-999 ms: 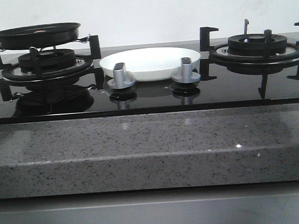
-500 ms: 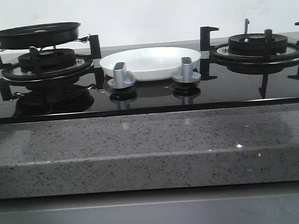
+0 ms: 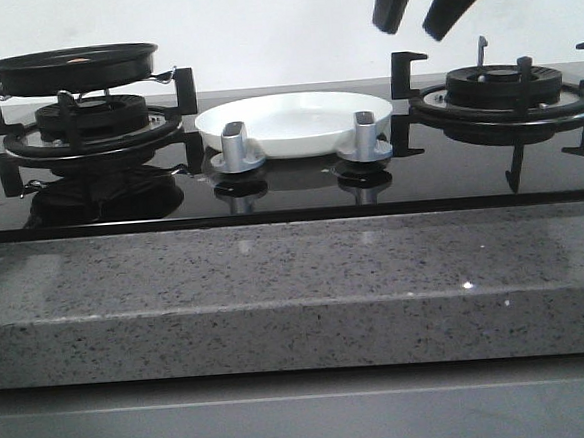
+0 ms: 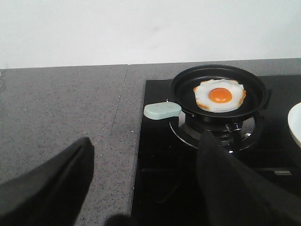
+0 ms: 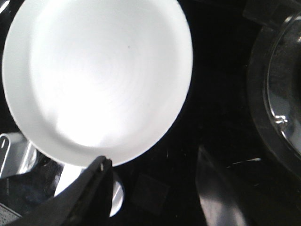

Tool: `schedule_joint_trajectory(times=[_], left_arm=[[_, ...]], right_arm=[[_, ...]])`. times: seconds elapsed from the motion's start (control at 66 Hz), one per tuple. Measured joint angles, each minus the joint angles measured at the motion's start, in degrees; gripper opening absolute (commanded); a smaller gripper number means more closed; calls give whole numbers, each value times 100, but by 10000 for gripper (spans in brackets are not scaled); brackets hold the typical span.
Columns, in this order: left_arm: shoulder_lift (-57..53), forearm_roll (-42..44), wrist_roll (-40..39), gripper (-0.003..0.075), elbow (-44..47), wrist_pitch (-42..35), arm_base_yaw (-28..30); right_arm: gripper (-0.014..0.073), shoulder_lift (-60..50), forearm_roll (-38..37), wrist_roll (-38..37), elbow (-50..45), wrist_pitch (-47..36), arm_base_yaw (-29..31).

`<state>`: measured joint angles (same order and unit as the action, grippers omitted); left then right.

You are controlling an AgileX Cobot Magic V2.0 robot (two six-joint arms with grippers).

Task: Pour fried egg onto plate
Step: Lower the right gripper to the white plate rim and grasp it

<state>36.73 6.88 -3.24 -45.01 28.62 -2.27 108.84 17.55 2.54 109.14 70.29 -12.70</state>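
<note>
While the fried egg (image 4: 219,95) lies flat in the black frying pan (image 4: 219,92), yolk up, the pan sits on the burner grate (image 3: 90,128) at the plate's left in the front view. The plate (image 3: 295,122) is the landmark here: it rests on the black glass cooktop (image 3: 290,184) between the two burners, just behind the two silver knobs (image 3: 236,148). The pan's pale green handle (image 4: 162,110) sticks out on the side away from the plate, over the grey speckled counter (image 4: 61,117).

The right gripper (image 3: 436,6) hangs in the air above the plate's right edge, toward the right burner (image 3: 504,94), its two dark fingers spread apart and clamped on nothing. From its wrist camera the plate shows bare and white right below.

The left gripper (image 4: 141,188) hovers well apart from the plate, on the far side of the pan, its fingers (image 4: 47,183) wide apart and holding nothing.
</note>
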Motion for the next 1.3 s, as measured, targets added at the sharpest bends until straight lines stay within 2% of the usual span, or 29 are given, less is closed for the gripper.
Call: schedule_joint_trajectory(times=[0.288, 1.03, 1.302], left_arm=[[0, 0, 0, 470, 0, 0, 0], [0, 0, 0, 470, 0, 0, 0], [0, 0, 0, 470, 0, 0, 0]], right_arm=[[341, 592, 436, -3, 207, 57, 187], [334, 1177, 810, -3, 241, -185, 201], [120, 1239, 928, -13, 240, -389, 213]])
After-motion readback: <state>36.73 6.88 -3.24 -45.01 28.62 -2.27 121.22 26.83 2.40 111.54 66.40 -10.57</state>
